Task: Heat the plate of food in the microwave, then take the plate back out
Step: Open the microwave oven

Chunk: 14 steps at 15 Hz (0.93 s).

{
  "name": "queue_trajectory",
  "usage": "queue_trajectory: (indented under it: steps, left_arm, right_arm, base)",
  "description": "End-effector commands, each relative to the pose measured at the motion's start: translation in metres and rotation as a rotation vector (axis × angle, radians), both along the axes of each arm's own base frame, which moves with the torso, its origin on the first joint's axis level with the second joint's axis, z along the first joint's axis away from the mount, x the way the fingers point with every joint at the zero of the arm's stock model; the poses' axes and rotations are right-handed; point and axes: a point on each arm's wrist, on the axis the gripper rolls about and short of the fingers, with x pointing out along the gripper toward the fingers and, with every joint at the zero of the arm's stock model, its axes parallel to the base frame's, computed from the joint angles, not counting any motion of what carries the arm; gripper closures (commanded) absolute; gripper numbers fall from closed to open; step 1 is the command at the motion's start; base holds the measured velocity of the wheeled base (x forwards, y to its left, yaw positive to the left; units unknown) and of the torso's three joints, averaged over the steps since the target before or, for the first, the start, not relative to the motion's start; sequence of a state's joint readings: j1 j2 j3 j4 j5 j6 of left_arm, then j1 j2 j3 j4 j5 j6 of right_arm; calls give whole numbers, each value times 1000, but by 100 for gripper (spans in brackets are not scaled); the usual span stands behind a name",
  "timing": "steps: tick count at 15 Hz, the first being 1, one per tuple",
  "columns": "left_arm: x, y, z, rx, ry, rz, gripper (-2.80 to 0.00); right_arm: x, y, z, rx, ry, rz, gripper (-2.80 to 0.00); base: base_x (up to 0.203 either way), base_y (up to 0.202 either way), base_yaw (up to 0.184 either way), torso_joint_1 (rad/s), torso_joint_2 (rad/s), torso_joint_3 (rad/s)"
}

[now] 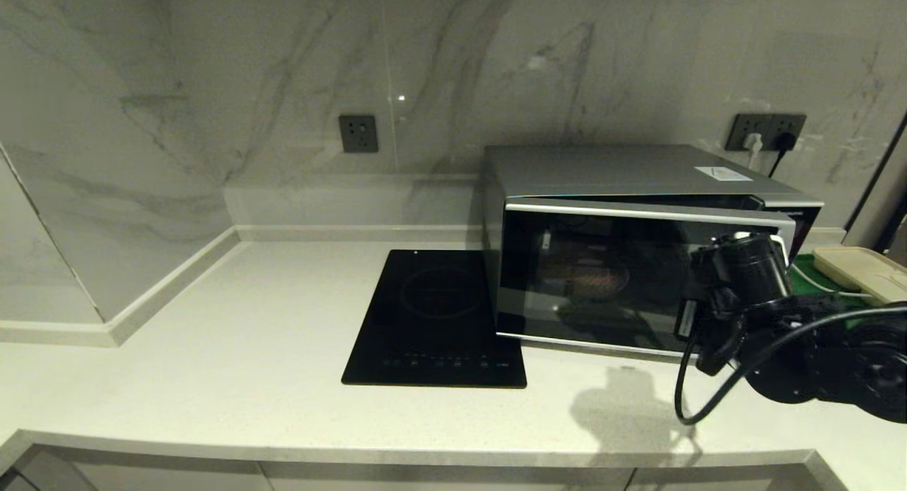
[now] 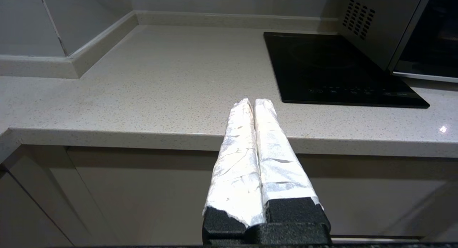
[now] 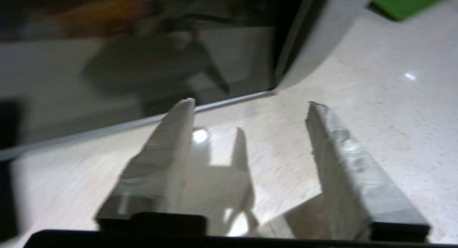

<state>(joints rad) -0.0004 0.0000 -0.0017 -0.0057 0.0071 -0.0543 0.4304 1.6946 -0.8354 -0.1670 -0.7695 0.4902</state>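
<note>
Both arms low, microwave door ajar, right gripper (jaws apart) nr it.

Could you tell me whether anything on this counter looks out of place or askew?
Only the microwave door: it stands slightly ajar, its right edge swung out from the body. The right gripper hovers open near that corner, holding nothing.

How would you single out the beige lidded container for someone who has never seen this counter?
Start at the silver microwave standing on the pale countertop against the marble wall. Just past its right end lies a green tray, and the beige lidded container rests on it. It is the only flat, pale rectangular box there, unlike the black glass hob left of the microwave.
</note>
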Motion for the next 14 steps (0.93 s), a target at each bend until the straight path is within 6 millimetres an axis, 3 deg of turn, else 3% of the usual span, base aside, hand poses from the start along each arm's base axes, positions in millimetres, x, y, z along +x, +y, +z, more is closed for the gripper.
queue_trajectory:
  steps: [1,3,5,7,10,14]
  left_arm:
    - [0,0,0,-1,0,1,0]
    - [0,0,0,-1,0,1,0]
    - [0,0,0,-1,0,1,0]
    - [0,0,0,-1,0,1,0]
    - [0,0,0,-1,0,1,0]
    - [0,0,0,-1,0,1,0]
  right_arm:
    - [-55,-1,56,89,-103,132,0]
    - [-93,-16,94,177,-92,250,0]
    - [-103,-33,136,306,-126,265,0]
    - [-75,-50,151,382,-130,151,0]
    - [-6,-65,152,467,-88,3,0]
    - [44,-74,158,611,-40,-28,0]
  base:
    - [0,0,0,0,0,0]
    - [0,0,0,0,0,0]
    - [0,0,0,0,0,0]
    - [0,0,0,0,0,0]
    - [0,0,0,0,0,0]
    - [0,0,0,0,0,0]
